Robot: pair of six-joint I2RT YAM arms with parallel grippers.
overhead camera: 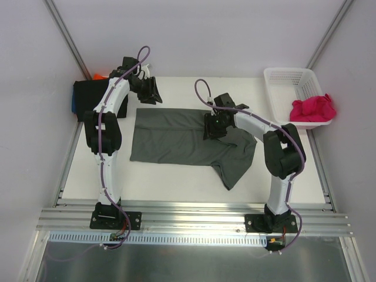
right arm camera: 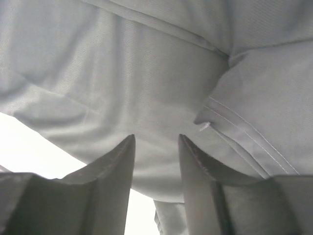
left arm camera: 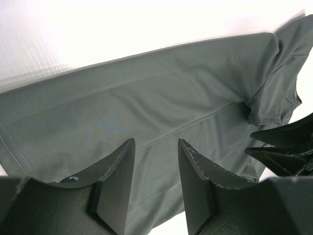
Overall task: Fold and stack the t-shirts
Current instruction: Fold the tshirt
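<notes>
The dark grey t-shirt (overhead camera: 173, 138) is lying spread across the middle of the tabletop (overhead camera: 176, 183). Its far edge is running straight from left to right, and one flap is trailing off toward the near right corner. Bare surface is showing along the whole near side in front of the shirt. More is showing along the far side, and a wider strip is showing to the right of the flap.

The left tool (overhead camera: 150, 90) is hovering just beyond the shirt's far left corner. Its fingers are standing apart with nothing between them, and in the left wrist view only the grey cloth is showing through the gap. The right tool (overhead camera: 212, 126) is sitting low over the right part of the shirt, where the cloth is bunching. Its fingers are also standing apart. In its wrist view the seamed cloth is filling the background close beyond the tips, and nothing is being pinched between them.

At the far left edge a black t-shirt (overhead camera: 89, 95) is resting in a pile, with blue cloth (overhead camera: 74, 104) peeking out at its left side and orange cloth (overhead camera: 98, 76) showing behind it. At the far right the white lattice basket (overhead camera: 283, 72) is standing well apart from the grey shirt. A crumpled magenta-pink t-shirt (overhead camera: 313, 108) is filling its near end and draping over the rim.
</notes>
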